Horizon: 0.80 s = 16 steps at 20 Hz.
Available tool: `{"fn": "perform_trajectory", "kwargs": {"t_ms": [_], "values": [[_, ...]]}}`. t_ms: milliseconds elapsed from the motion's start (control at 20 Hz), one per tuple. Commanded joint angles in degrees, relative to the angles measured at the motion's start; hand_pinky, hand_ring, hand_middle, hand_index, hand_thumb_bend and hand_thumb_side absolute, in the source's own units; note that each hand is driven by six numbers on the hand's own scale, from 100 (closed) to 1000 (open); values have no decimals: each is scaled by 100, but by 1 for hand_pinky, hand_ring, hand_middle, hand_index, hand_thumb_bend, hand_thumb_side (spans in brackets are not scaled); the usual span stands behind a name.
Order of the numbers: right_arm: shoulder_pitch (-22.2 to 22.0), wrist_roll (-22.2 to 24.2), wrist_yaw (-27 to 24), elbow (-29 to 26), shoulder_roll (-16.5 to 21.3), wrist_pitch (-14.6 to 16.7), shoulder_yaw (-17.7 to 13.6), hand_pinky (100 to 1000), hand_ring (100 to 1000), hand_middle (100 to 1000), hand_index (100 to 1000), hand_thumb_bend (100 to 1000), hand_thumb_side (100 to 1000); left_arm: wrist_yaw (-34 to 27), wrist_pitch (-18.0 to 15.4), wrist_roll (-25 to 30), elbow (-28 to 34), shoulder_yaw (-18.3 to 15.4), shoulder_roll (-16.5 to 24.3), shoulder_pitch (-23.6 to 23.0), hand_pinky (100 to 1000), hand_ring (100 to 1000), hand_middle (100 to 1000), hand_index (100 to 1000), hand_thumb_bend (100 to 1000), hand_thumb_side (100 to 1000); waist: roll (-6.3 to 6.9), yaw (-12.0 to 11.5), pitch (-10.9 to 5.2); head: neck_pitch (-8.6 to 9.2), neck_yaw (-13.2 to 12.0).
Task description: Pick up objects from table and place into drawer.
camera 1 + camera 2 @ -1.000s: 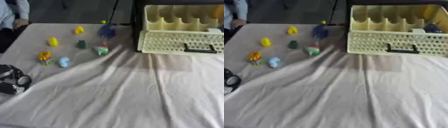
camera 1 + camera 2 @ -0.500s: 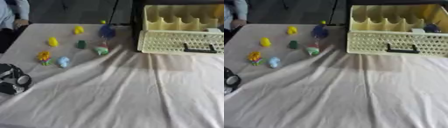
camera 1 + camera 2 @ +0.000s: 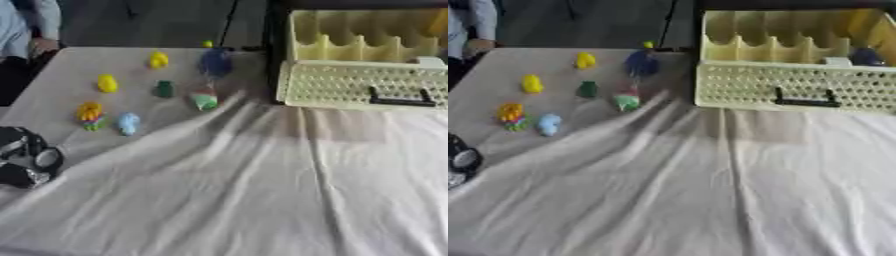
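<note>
Left eye view is showing our left hand point(image 3: 26, 162) sitting low at the near left edge of the cloth-covered table point(image 3: 262, 200), dark and bunched, holding nothing that we can see; whether its fingers are curled or relaxed we cannot tell. Our right hand is showing in neither view. The small toys are lying ahead of the left hand and slightly to its right: the light blue piece point(image 3: 129, 123) and the orange-and-yellow one point(image 3: 89, 113) are nearest, then a yellow piece point(image 3: 107, 83), a dark green block point(image 3: 164, 88) and a green-and-red piece point(image 3: 205, 100), with another yellow piece point(image 3: 157, 60) and a blue figure point(image 3: 215, 62) farthest out. None has a long axis that we can make out. The cream drawer point(image 3: 798, 90) is standing open well across to the right of the hand, beyond the toys, with 1 dark thing point(image 3: 866, 56) already inside. We are judging the left hand the nearer one, with open cloth between it and the toys, though raised folds are crossing the path toward the drawer.
</note>
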<state>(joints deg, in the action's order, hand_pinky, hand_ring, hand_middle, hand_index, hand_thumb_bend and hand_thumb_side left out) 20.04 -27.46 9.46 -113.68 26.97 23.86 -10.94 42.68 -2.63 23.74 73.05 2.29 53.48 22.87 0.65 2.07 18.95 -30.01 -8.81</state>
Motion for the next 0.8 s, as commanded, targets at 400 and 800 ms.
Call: {"fn": "perform_trajectory", "kwargs": {"t_ms": [400,800], "values": [[7,9,-35,-91,133,-39,-49,319,386,351,802,100,771,-154,68,-2,412,-161,273,206,550,652,604,742,257,502,82,-50,-218,-12,6],[-7,33,-76,-91,170,-75,-30,319,387,352,802,100,769,-302,28,131,949,-112,323,621,545,648,602,740,227,477,161,-45,-341,-73,45]]}}
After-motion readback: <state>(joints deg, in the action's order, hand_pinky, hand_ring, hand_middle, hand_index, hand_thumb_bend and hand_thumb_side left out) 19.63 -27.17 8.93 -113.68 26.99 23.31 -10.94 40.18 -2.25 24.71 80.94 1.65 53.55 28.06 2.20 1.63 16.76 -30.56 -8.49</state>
